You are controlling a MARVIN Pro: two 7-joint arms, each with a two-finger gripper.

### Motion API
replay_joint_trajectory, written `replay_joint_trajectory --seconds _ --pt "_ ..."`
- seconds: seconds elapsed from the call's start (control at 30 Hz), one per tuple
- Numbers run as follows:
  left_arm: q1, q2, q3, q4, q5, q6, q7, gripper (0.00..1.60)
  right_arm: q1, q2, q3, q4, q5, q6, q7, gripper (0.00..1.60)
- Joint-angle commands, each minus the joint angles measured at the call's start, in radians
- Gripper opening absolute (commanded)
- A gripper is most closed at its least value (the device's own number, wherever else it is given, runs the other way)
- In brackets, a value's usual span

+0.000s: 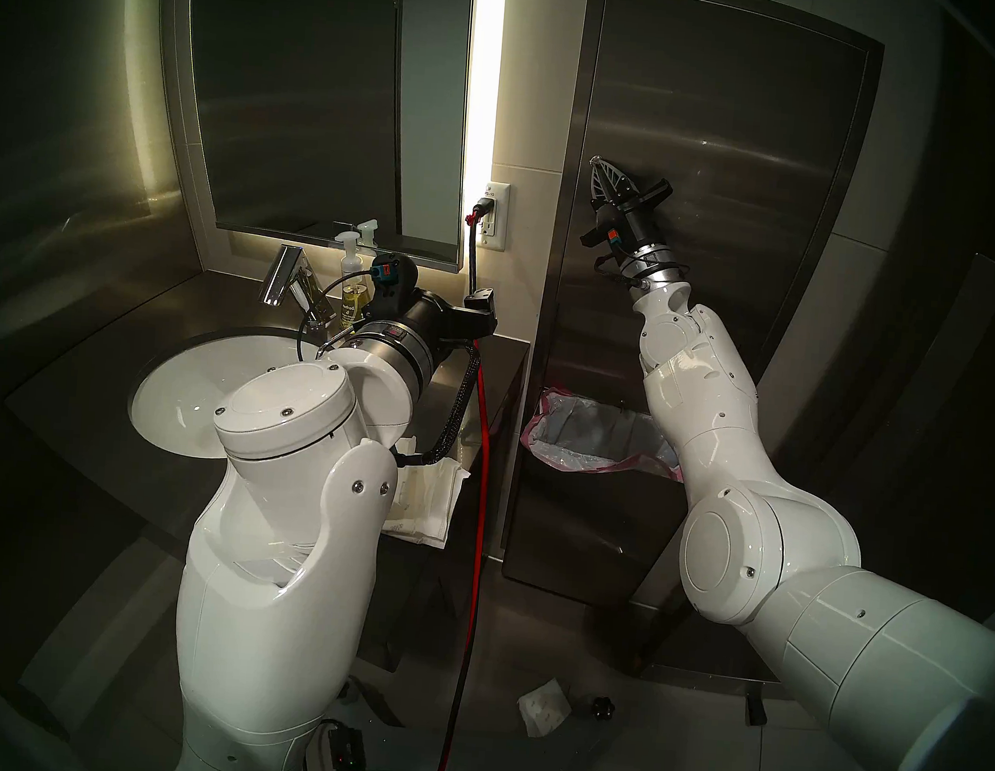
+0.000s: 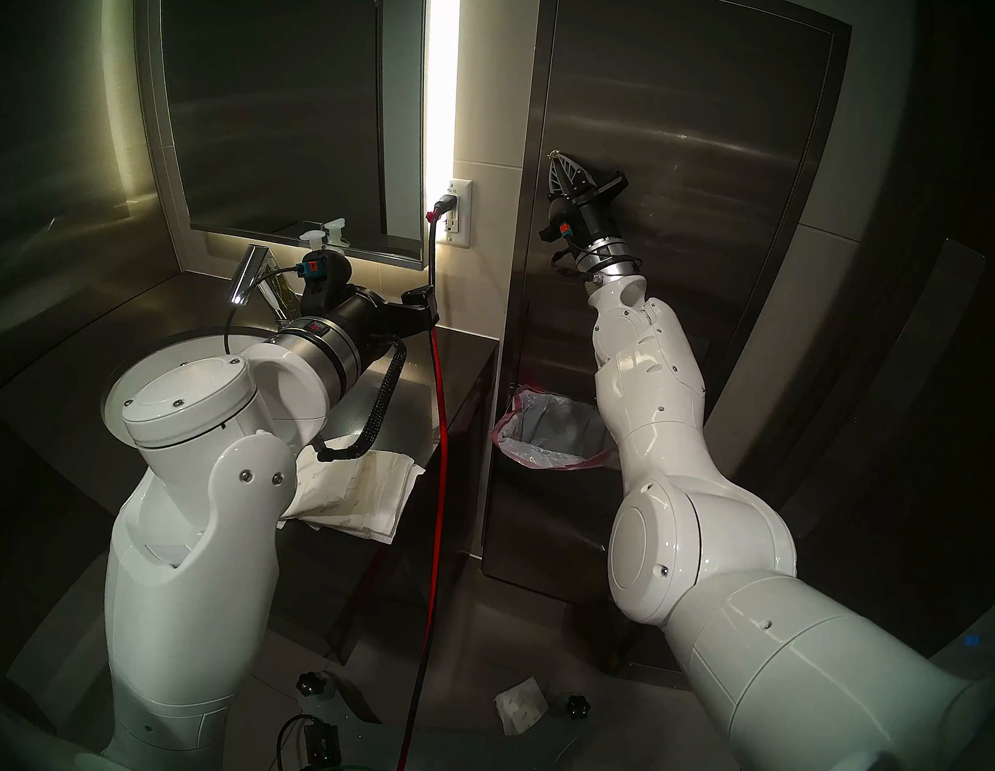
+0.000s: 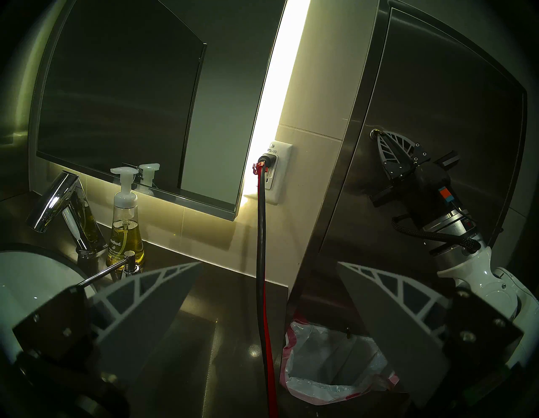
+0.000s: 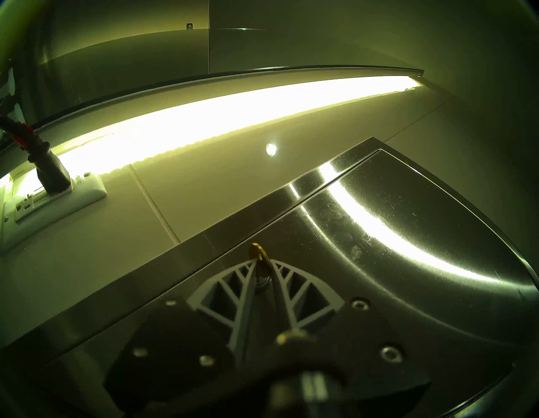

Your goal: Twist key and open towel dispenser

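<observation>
The towel dispenser (image 1: 719, 127) is a tall brushed-steel wall cabinet with a long flat door (image 4: 408, 292); the door sits flush in its frame. The key (image 4: 259, 258), small and round with a brassy glint, sticks out near the door's left edge at mid height (image 3: 374, 133). My right gripper (image 4: 261, 264) is shut on the key, one finger pressed on each side of its head (image 1: 596, 162). Below, the bin holds a pink-edged bag (image 1: 591, 435). My left gripper (image 3: 269, 262) is open and empty over the counter, pointing toward the dispenser.
A red and black cable (image 1: 483, 434) hangs from the wall outlet (image 1: 493, 214) between counter and dispenser. The sink (image 1: 190, 378), faucet (image 3: 55, 201) and soap bottle (image 3: 125, 227) stand to the left under the mirror (image 1: 303, 98). Paper towels (image 1: 422, 506) lie on the counter's corner.
</observation>
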Motion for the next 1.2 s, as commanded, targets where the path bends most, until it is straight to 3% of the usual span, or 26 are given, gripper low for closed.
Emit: replay_joint_trajectory --seconds 0.0,0.07,0.4,0.67,1.17 --pt "-0.009 0.001 -0.002 -0.008 0.000 -0.002 0.000 1.60 0.083 0.002 0.006 -0.007 0.008 -0.002 -0.013 0.26" --pt "-0.009 0.002 -0.002 -0.008 0.000 -0.002 0.000 1.60 0.086 0.000 0.007 -0.004 0.009 -0.003 -0.013 0.00" --pt "-0.008 0.001 -0.002 -0.008 0.000 -0.002 0.000 1.60 0.070 -0.049 0.048 -0.024 0.060 -0.022 -0.045 0.00" --pt "-0.008 0.002 -0.002 -0.008 0.000 -0.002 0.000 1.60 0.054 -0.166 0.168 -0.034 0.194 0.014 -0.099 0.00" --pt "-0.007 0.002 -0.002 -0.007 0.001 -0.002 0.000 1.60 0.096 -0.281 0.333 -0.068 0.375 0.048 -0.123 0.00"
